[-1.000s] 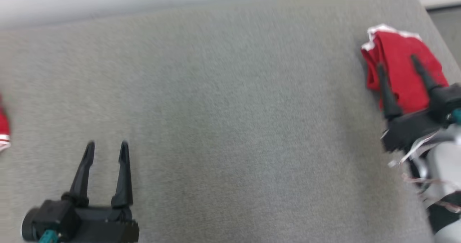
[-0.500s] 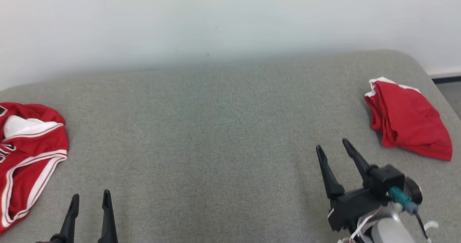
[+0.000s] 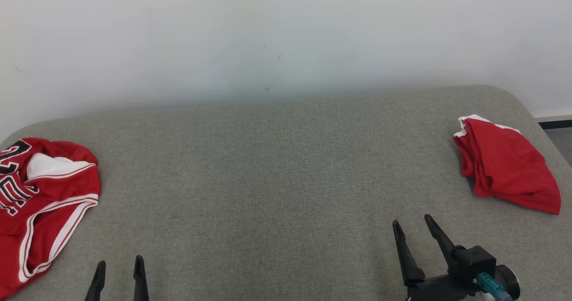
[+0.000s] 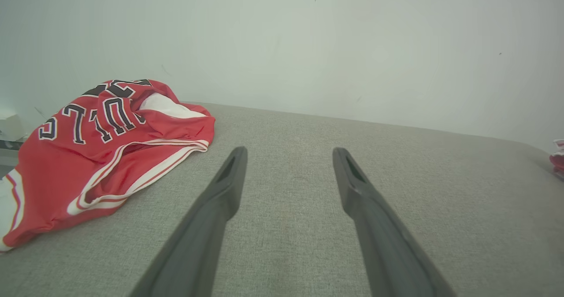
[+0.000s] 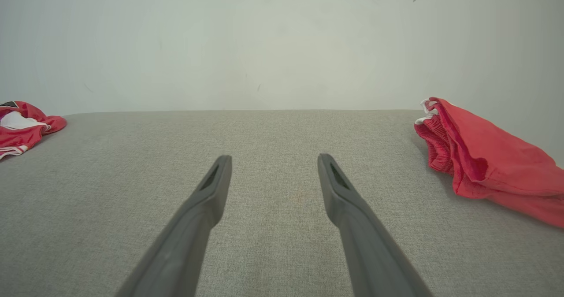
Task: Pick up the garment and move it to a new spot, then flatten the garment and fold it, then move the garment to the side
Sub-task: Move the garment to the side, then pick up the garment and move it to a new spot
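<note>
While both tools hang with fingers spread and nothing between them at the table's (image 3: 268, 180) near edge, the head view shows two red garments at opposite ends of that table. A crumpled jersey (image 3: 44, 202) with white trim and black lettering lies at the table's left end. Its long axis runs from the far side towards the near edge, and part of it is cut off by the picture's border. The left tool (image 3: 120, 261) sits at the near edge just beside the jersey's near end, so it is clearly the nearer arm. The right tool (image 3: 411, 219) is well apart from the jersey, towards the table's right end, where a folded garment (image 3: 509, 167) lies. That one looks already folded and set aside, so I judge the jersey to be the piece to pick up.

From the left wrist view, the left tool (image 4: 289, 150) points along the bare table towards the wall. The jersey (image 4: 101, 156) lies off to this view's left, not between the fingers. Reaching it likely calls for a swing towards the table's left end.

From the right wrist view, the right tool (image 5: 274, 157), likewise released, faces the table's middle. The folded garment (image 5: 484, 165) is near on its right and the jersey (image 5: 22, 125) is far off at the left end.
</note>
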Robot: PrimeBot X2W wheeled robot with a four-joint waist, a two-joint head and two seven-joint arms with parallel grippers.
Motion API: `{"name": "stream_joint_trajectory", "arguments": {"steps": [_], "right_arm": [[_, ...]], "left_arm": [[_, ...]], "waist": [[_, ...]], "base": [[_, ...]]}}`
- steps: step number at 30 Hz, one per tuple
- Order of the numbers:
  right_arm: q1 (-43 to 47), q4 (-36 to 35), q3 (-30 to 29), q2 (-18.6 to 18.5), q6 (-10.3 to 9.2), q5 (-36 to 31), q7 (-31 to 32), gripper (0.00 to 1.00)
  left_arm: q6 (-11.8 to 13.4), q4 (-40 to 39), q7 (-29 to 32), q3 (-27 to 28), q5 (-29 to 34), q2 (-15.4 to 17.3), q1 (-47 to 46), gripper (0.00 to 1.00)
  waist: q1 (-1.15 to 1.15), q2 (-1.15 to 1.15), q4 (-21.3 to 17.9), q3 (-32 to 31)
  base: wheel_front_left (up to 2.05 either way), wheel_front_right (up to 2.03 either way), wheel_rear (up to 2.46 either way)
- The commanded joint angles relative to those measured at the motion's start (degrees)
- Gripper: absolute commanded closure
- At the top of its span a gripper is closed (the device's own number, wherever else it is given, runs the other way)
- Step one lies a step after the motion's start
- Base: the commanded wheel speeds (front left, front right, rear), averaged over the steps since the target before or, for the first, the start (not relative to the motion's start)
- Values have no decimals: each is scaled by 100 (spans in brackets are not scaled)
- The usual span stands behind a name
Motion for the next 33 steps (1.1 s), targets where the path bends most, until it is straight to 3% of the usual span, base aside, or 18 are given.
{"name": "stream_joint_trajectory", "arguments": {"steps": [1, 22, 33], "right_arm": [[56, -10, -24, 29, -16, -29, -32, 0], [189, -39, -172, 141, -16, -49, -64, 0], [214, -8, -26, 159, -16, 0, -62, 0]], "left_arm": [[19, 1, -3, 4, -8, -3, 53, 0], [75, 12, -3, -152, -21, -4, 42, 0], [107, 45, -3, -150, 21, -2, 81, 0]], "waist": [[0, 0, -10, -11], [0, 0, 84, -76], [0, 0, 765, -145]], "base": [[0, 0, 0], [0, 0, 0], [0, 0, 0]]}}
